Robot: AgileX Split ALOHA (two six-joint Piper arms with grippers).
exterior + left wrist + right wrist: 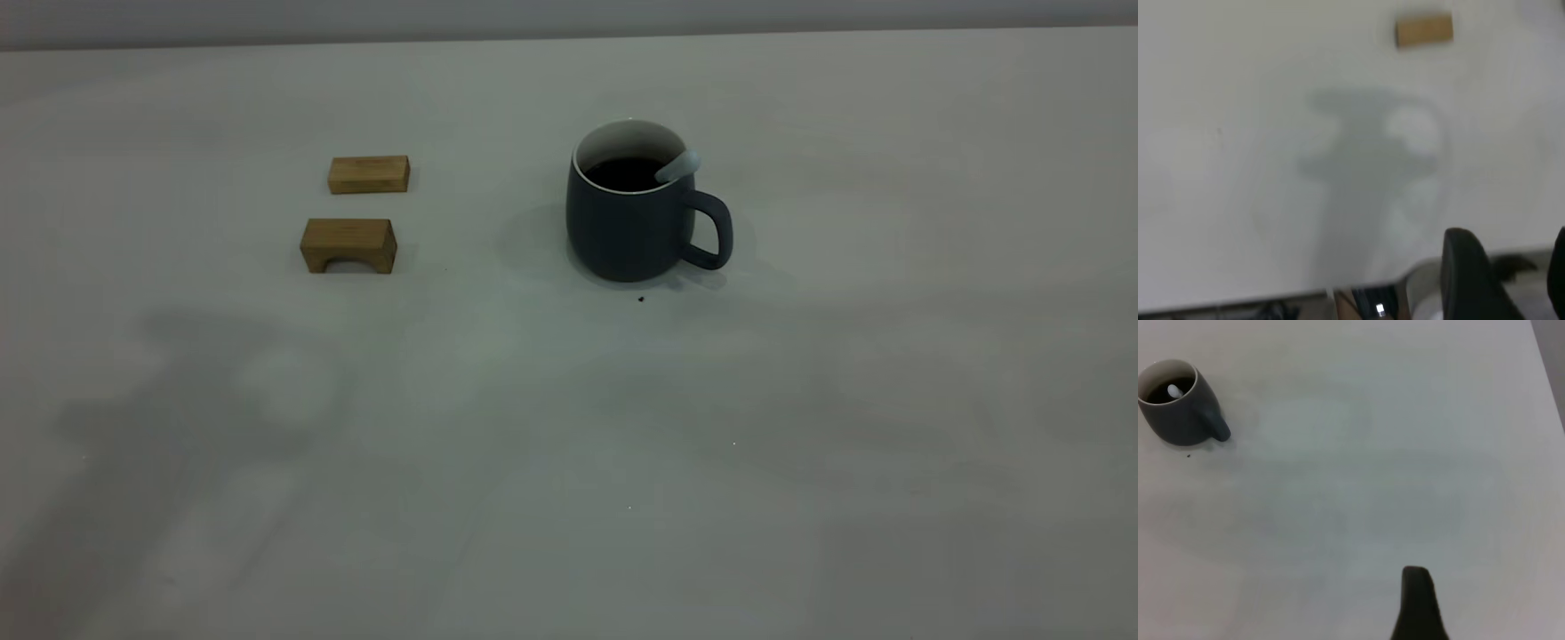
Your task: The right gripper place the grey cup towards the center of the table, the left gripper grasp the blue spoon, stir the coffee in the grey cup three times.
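Note:
The grey cup [627,227] stands upright near the middle of the table [569,444], its handle turned to the right. Dark coffee [625,173] fills it. The blue spoon [678,166] stands in the cup, with its pale handle leaning on the rim above the cup's handle and its bowl hidden in the liquid. Neither gripper shows in the exterior view. In the left wrist view my left gripper [1515,263] hangs open over the table's near edge, holding nothing. My right gripper [1415,603] is only a dark tip, far from the cup [1181,420] and spoon [1175,389].
Two wooden blocks lie left of the cup: a flat one [369,174] farther back and an arched one [348,245] nearer. One block [1424,31] shows in the left wrist view. A tiny black speck [641,300] sits just in front of the cup.

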